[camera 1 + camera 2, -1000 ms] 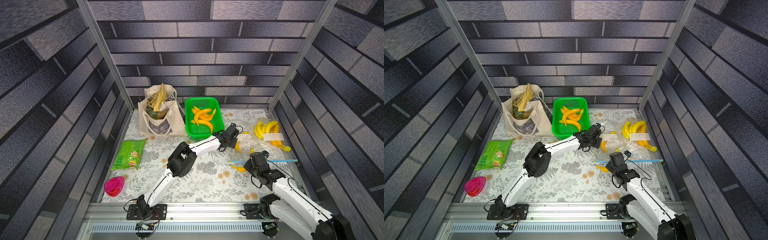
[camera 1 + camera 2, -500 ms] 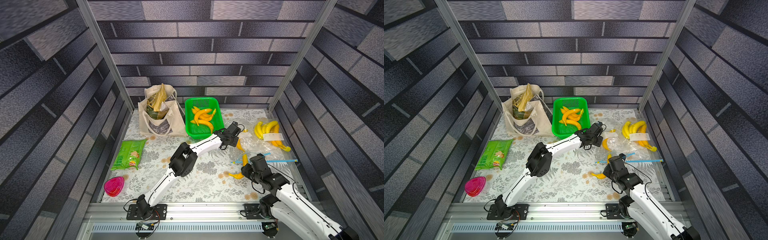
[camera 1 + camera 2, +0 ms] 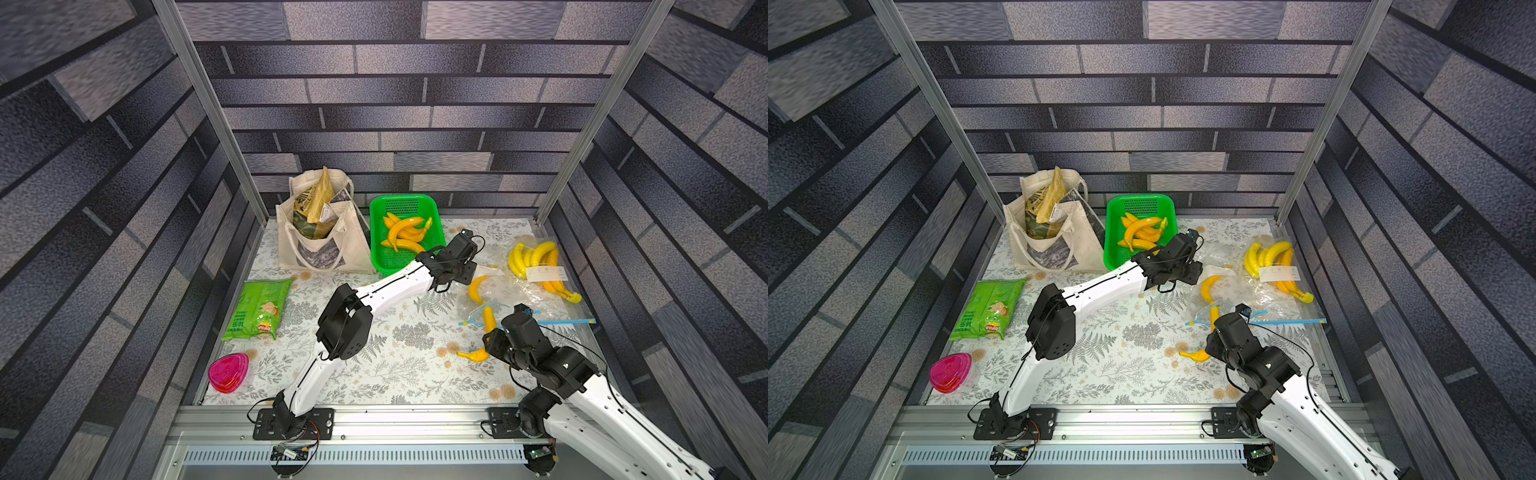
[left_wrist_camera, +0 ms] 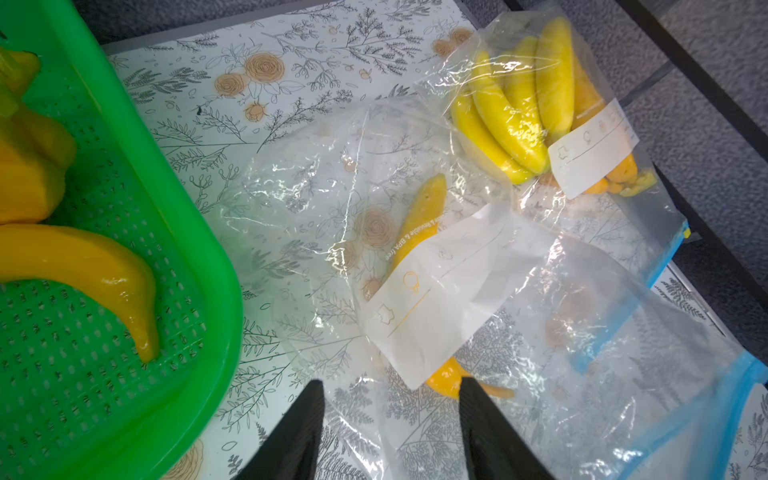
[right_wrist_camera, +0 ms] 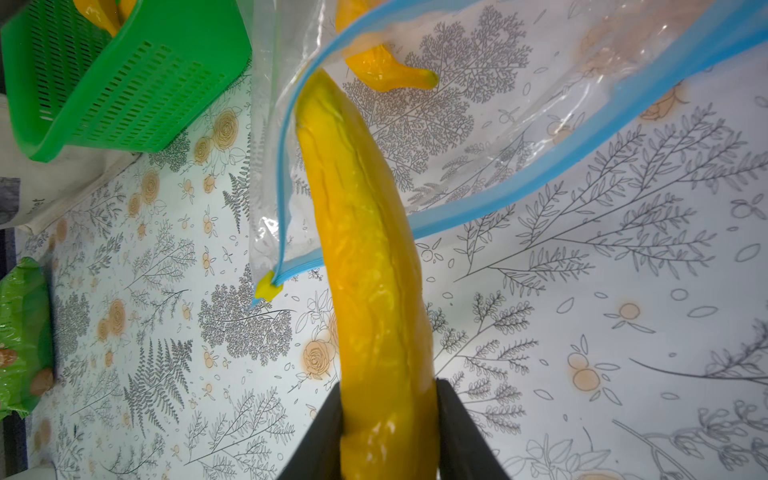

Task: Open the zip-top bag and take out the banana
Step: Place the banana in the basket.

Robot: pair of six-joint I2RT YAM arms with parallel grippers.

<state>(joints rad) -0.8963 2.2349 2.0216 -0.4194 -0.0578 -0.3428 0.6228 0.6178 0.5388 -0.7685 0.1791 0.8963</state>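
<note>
right gripper (image 5: pixel 388 384) clamped banana (image 5: pixel 365 249) by its near end, likely for sliding it out | banana lay near-right, far tip inside zip-top bag (image 5: pixel 478 104) mouth | left gripper (image 4: pixel 390 382) spread, empty, over bag's far-left corner

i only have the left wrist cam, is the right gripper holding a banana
Observer: Yes, the right gripper is shut on a banana, one jaw on each side.
Operator: is it all the way out
Observer: Not fully; its far end lies inside the blue mouth of the zip-top bag.
Operator: how open is that mouth
Observer: The yellow slider sits at the end of the zip track, beside the banana.
</note>
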